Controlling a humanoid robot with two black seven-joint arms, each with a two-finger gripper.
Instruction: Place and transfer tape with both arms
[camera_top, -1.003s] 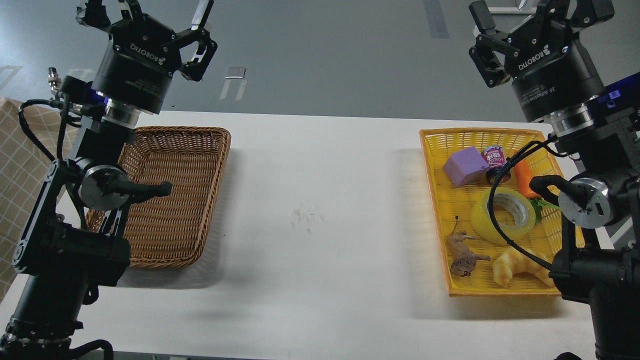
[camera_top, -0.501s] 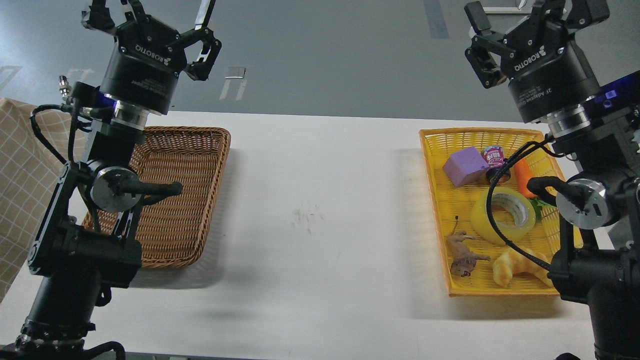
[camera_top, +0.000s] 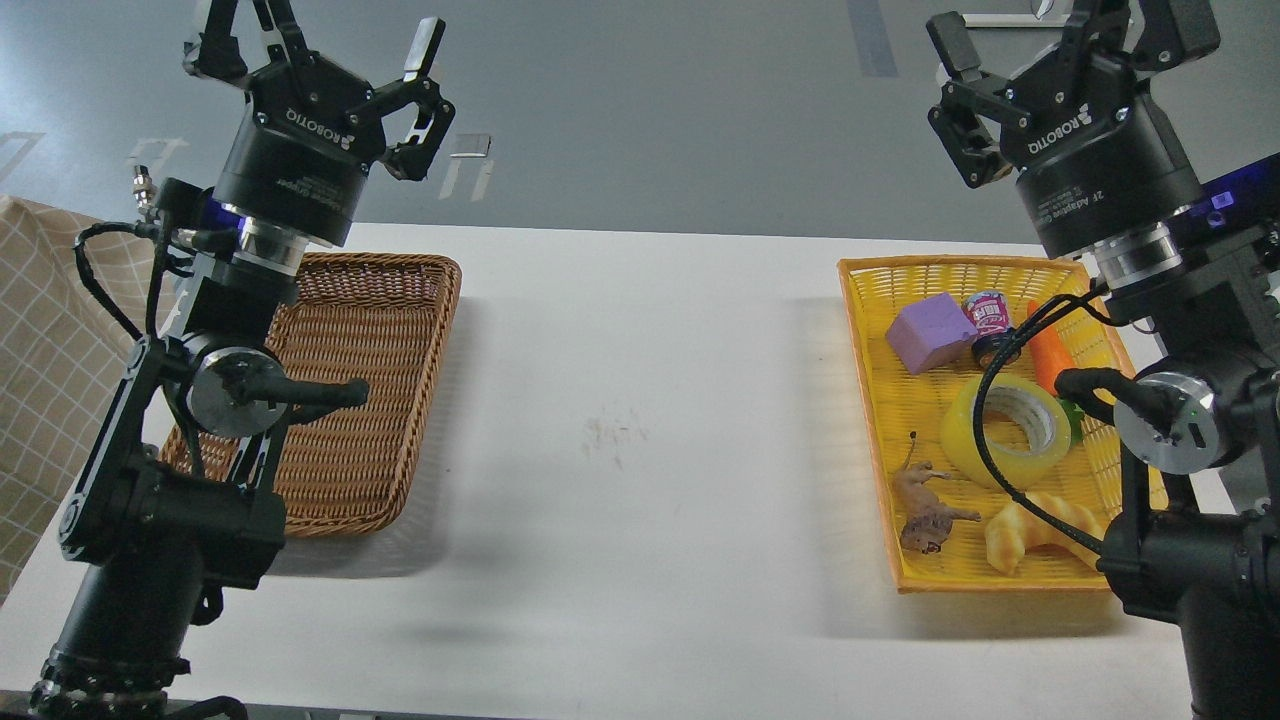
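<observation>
Head view: tape (camera_top: 1006, 430) lies flat in the yellow basket (camera_top: 868, 400) at 3 o'clock on the white counter (camera_top: 640, 450), probably the pickup spot; wicker basket (camera_top: 400, 300) at 9 o'clock holds nothing visible, likely the drop. Left tool (camera_top: 320, 50) and right tool (camera_top: 1050, 45) hang high at 12 o'clock side, fingers spread wide, gripping and touching nothing; right sits nearest the tape.

White table (camera_top: 640, 400) fills centre. Grey glossy floor (camera_top: 650, 110) at 12 o'clock, pale ceiling-light reflections on it. Beige checked cloth (camera_top: 40, 350) at 9 o'clock, beside the table's edge.
</observation>
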